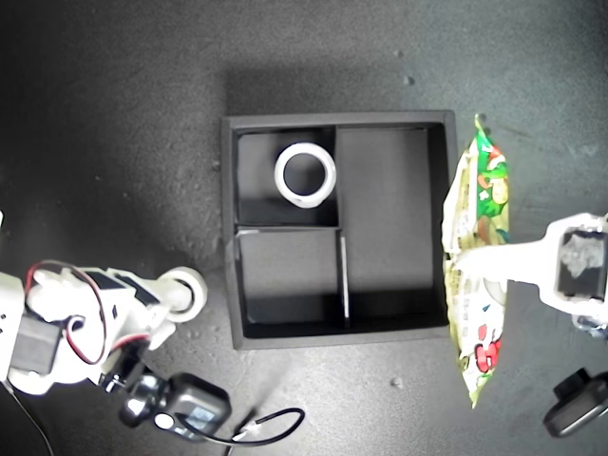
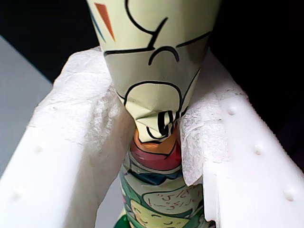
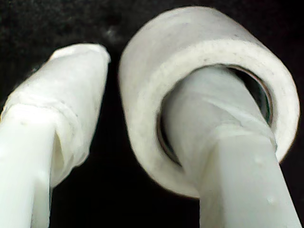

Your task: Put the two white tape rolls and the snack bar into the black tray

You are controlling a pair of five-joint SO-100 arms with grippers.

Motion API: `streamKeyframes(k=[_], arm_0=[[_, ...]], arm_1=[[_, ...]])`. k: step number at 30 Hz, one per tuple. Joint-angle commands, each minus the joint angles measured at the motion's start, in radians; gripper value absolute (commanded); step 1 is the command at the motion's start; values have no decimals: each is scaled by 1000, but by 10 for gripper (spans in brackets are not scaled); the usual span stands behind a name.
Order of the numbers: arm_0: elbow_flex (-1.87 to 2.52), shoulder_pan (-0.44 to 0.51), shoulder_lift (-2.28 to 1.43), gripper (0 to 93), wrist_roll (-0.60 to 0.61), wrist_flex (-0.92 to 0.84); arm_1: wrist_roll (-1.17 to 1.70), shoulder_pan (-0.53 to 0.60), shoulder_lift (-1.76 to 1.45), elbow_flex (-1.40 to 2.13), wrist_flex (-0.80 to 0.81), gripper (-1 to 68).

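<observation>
From the exterior view, the first gripper [image 1: 475,255] reaches in from that view's right and pinches the snack bar [image 1: 480,256] near its middle. The bar lies just outside the black tray [image 1: 231,237], its long axis running along the tray's wall, so the long compartment sits straight ahead of the jaws, on the far side of that wall. One tape roll [image 1: 305,175] already rests in a small compartment. Near the exterior view's lower left, the second gripper [image 1: 187,293] has the other tape roll [image 1: 193,290] just short of the tray's outer wall, the empty small compartment beyond it.

The first wrist view shows the padded fingers [image 2: 80,133] clamped on the crumpled wrapper [image 2: 156,118], which runs lengthwise between them.

In the second wrist view, one finger [image 3: 223,142] is threaded through the roll's hole and the other finger [image 3: 57,109] stands just apart from its outer face: a loose hold, not a squeeze, as I judge it.
</observation>
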State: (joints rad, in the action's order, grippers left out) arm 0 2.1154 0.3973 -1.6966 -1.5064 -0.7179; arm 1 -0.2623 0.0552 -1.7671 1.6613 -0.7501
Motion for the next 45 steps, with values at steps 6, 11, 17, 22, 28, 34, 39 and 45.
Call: streamKeyframes(k=[6, 11, 17, 22, 28, 34, 39, 45], arm_0=[[40, -23, 12, 2, 0, 94], [48, -38, -218, 1, 48, 5], [-81, -109, -405, 1, 236, -12], [-198, -133, -325, 1, 336, 86], [-285, -170, -52, 1, 341, 181], [-319, -172, 94, 1, 284, 183], [-373, -135, 106, 90, 285, 109], [-491, -106, 124, 156, 322, -11]], arm_1=[[100, -72, 247, -153, 86, 2], [97, -89, 310, -172, 98, 30], [115, -75, 308, -158, 6, 57], [130, -80, 296, -115, -92, 158], [97, -72, 295, -183, -199, 205], [43, -12, 284, -486, -399, 199], [-34, 2, 284, -729, -541, 183], [-133, -46, 284, -839, -637, 189]])
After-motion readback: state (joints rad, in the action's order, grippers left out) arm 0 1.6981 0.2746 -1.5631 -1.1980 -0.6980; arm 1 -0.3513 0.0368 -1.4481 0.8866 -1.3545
